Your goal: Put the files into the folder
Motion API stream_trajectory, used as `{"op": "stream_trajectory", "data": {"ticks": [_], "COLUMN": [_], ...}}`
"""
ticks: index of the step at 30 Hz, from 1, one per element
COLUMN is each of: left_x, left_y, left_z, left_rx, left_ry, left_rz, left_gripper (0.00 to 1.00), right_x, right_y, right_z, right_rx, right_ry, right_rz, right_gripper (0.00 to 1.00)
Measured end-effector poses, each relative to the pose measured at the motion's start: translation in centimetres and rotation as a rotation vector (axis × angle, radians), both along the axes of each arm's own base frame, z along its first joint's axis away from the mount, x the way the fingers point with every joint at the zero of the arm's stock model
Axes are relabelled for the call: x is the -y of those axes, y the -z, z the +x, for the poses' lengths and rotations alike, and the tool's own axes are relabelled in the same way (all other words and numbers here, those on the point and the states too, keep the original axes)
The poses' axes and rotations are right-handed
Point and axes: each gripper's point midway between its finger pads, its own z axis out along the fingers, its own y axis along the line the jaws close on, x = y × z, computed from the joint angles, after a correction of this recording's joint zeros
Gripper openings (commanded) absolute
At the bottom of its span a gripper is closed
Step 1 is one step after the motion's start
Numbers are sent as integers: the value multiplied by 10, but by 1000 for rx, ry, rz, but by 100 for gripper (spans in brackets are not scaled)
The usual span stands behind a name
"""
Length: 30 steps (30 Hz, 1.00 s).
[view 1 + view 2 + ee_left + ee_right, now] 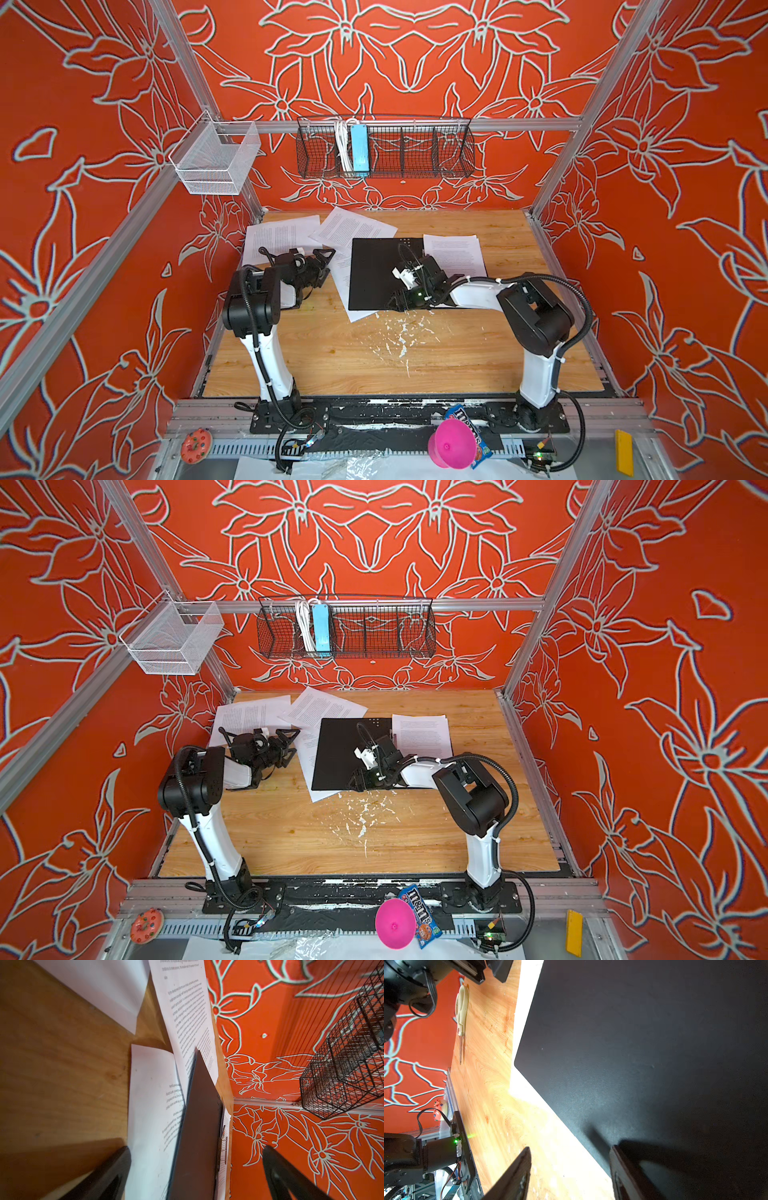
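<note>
Left gripper point(327, 264) hangs with its fingers spread wide and nothing between them, tips facing the open folder point(374, 266), which lies black side up just ahead of it. Under this hand I see a printed sheet point(153, 1105) poking out from beneath the folder's edge. More files point(282, 237) lie loose on the wooden table point(415, 365) on the hand's far side. Right gripper point(570, 1148) sits low at the folder's near edge, jaws partly parted and pinching nothing. One finger point(623, 1167) is over the black cover, the other finger point(517, 1172) over the table. Beyond that hand's wrist, a white stack point(455, 253) rests by the metal spine clip point(223, 1142).
</note>
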Motion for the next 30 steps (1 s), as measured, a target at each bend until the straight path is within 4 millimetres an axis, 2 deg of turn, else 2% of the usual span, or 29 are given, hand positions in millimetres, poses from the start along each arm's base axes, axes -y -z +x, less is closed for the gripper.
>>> {"op": "stream_trajectory", "data": {"ticks": [7, 12, 17, 24, 30], "left_x": [-12, -28, -35, -35, -23], "left_y": [-2, -3, -1, 1, 1], "left_z": [4, 22, 40, 66, 65], "left_rx": [-58, -147, -209, -246, -256], "left_ry": [-63, -105, -83, -7, 69], "left_rz": [68, 147, 197, 241, 238], "left_gripper": [100, 100, 100, 100, 99], "right_x": [-1, -2, -3, -5, -7], "right_y": [0, -1, -1, -1, -1], "right_z": [0, 0, -2, -3, -3], "right_rx": [-9, -17, -26, -37, -45], "right_ry": [5, 8, 1, 0, -2], "right_rz": [5, 14, 24, 35, 47], "right_gripper": [61, 61, 61, 61, 61]}}
